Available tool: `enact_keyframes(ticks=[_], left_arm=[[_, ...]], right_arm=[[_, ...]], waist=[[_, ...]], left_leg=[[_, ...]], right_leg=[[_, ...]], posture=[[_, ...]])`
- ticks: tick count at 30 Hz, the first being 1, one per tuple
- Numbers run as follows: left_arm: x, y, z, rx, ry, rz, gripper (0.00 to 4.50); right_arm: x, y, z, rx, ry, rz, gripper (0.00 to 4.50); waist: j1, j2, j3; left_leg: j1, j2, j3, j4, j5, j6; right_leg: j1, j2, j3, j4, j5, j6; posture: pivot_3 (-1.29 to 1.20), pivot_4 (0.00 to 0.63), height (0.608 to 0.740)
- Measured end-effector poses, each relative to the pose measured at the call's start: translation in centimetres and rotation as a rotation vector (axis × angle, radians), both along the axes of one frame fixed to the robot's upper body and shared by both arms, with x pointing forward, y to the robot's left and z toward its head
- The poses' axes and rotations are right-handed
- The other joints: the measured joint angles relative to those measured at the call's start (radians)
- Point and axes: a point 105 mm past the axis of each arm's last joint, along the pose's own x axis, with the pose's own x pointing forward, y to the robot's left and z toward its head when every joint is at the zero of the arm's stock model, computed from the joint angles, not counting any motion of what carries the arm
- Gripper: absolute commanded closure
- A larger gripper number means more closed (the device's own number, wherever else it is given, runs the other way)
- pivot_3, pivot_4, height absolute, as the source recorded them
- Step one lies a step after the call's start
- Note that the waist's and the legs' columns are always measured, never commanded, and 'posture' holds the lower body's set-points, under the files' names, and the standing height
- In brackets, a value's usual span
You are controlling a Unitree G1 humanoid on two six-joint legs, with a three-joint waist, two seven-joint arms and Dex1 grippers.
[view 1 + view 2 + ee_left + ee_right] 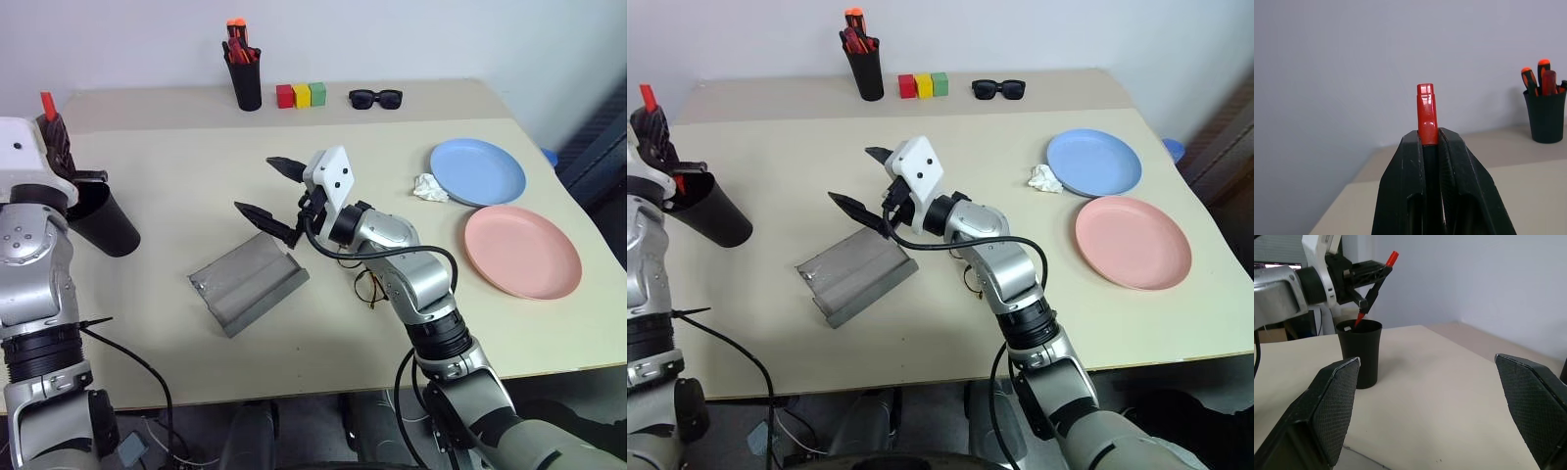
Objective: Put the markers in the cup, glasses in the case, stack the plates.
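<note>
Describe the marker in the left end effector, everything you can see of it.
The marker is slim, with a dark barrel and glossy red plastic at both ends. The left end effector is shut on its barrel. It hangs tilted above the black cup, with its lower red tip at the cup's mouth and its upper red end sticking out past the fingers. Whether the tip touches the cup cannot be told.

Behind the right pincer (265, 189), with its two black pointed fingers, sits a white angular housing marked by two dark dots. Silver rounded arm segments follow, joined by ribbed black collars, with a black cable looping alongside. The left pincer (1431, 142) has black fingers with textured inner pads.
</note>
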Motion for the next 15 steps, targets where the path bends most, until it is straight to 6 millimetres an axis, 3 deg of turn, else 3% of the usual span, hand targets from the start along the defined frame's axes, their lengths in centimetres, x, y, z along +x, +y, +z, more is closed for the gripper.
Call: enact_keyframes(ticks=[3, 7, 12, 15], left_arm=[[0.1, 0.1, -0.9, -0.019, 0.009, 0.004, 3.25], [0.0, 0.3, -1.0, -0.027, 0.004, 0.021, 1.25], [-0.2, 0.5, -1.0, -0.063, -0.014, 0.028, 1.25], [-0.4, -1.8, 0.4, -0.098, -0.038, -0.13, 1.25]], right_arm=[[0.0, 0.0, -0.2, -0.001, 0.004, -0.001, 0.0], [0.0, -0.1, -0.2, -0.001, 0.007, -0.002, 0.0], [0.0, -0.2, -0.3, -0.009, 0.005, 0.001, 0.0], [-0.1, -1.1, -0.8, -0.056, -0.008, 0.006, 0.0]], waist=[[0.001, 0.0, 0.0], [0.001, 0.0, 0.0], [0.003, 0.0, 0.0], [0.009, 0.0, 0.0]], left_leg=[[0.0, 0.0, 0.0, 0.0, 0.0, 0.0], [0.0, 0.0, 0.0, 0.0, 0.0, 0.0], [0.0, 0.0, 0.0, 0.0, 0.0, 0.0], [-0.001, 0.0, 0.0, 0.0, 0.0, 0.0]], right_leg=[[0.0, 0.0, 0.0, 0.0, 0.0, 0.0], [0.0, 0.0, 0.0, 0.0, 0.0, 0.0], [0.0, 0.0, 0.0, 0.0, 0.0, 0.0], [0.0, 0.0, 0.0, 0.0, 0.0, 0.0]], posture=[[0.0, 0.15, 0.74], [0.0, 0.15, 0.74], [0.0, 0.15, 0.74], [0.0, 0.15, 0.74]])
